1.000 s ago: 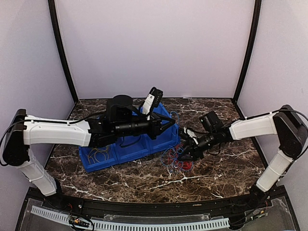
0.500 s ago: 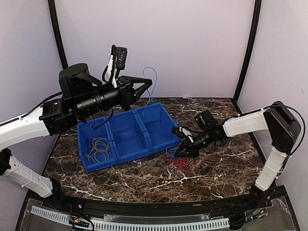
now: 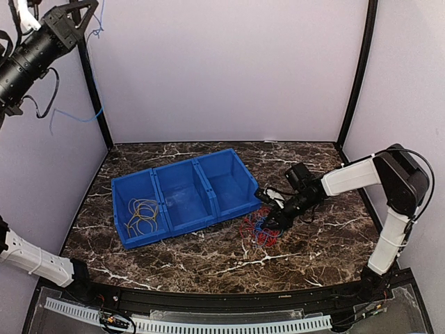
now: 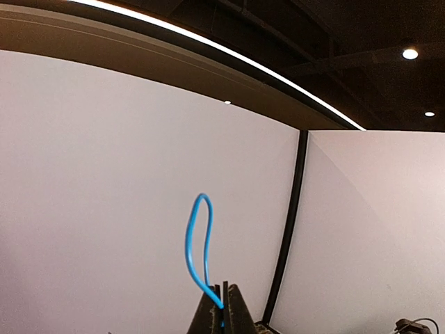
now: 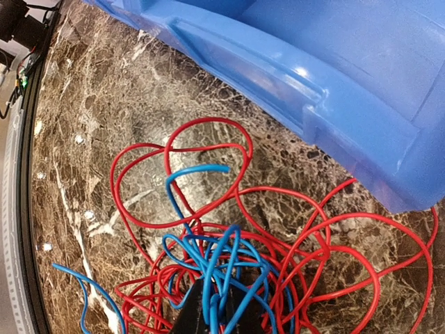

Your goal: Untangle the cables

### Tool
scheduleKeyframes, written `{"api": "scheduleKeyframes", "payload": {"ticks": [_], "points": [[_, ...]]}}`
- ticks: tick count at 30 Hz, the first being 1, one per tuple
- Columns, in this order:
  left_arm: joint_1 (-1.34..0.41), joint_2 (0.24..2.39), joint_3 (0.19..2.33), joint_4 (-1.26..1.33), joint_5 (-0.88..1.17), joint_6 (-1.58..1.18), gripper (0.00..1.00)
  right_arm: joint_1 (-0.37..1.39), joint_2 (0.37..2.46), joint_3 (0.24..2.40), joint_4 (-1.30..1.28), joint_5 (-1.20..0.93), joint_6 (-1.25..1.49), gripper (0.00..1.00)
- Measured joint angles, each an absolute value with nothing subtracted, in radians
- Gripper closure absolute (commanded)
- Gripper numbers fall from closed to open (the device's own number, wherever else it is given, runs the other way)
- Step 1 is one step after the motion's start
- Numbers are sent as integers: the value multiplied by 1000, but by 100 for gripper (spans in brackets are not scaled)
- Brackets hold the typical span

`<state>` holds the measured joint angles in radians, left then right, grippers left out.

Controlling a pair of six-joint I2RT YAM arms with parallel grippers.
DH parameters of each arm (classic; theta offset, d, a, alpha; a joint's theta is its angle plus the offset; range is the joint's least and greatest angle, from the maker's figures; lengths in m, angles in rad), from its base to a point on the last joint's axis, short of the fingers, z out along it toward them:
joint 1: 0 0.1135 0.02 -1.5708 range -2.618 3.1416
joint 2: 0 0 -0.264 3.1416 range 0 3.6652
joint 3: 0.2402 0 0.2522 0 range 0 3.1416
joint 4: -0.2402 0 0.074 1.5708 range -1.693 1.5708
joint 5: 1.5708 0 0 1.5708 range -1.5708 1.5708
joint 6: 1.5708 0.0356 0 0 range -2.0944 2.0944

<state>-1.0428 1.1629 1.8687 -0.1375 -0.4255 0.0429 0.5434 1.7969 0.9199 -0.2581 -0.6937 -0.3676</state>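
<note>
My left gripper is raised high at the top left, far above the table. It is shut on one blue cable, which loops up from the jaws and trails down along the left wall. A tangle of red and blue cables lies on the marble just right of the blue bin's front corner. My right gripper is down on this tangle, its jaws shut on a bunch of blue cables, with red cables looped all round. Yellow-tan cables lie in the bin's left compartment.
The blue three-compartment bin stands left of centre on the marble table, and its wall is close above the tangle in the right wrist view. Black corner posts and pale walls enclose the back and sides.
The left arm swung from over the bin up to the top left, drawing a blue cable out of the tangle. The right gripper closed on the tangle and stayed with it.
</note>
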Motion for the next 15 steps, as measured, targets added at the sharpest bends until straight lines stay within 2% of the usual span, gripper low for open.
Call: {"api": "scheduleKeyframes", "payload": {"ticks": [1, 4, 7, 11, 15], "points": [[-1043, 1152, 1866, -149, -450, 49, 100, 542, 1795, 921, -262, -693, -370, 82], [-1043, 1124, 1826, -176, -510, 52, 100, 540, 1782, 922, -279, -686, -378, 60], [-1043, 1112, 1747, -224, -558, 41, 100, 535, 1740, 922, -302, -682, -404, 47], [-1043, 1111, 1652, -288, -604, 7, 100, 522, 1659, 923, -324, -684, -418, 39], [-1043, 1082, 1554, -327, -642, -33, 100, 511, 1594, 930, -354, -683, -440, 35]]}}
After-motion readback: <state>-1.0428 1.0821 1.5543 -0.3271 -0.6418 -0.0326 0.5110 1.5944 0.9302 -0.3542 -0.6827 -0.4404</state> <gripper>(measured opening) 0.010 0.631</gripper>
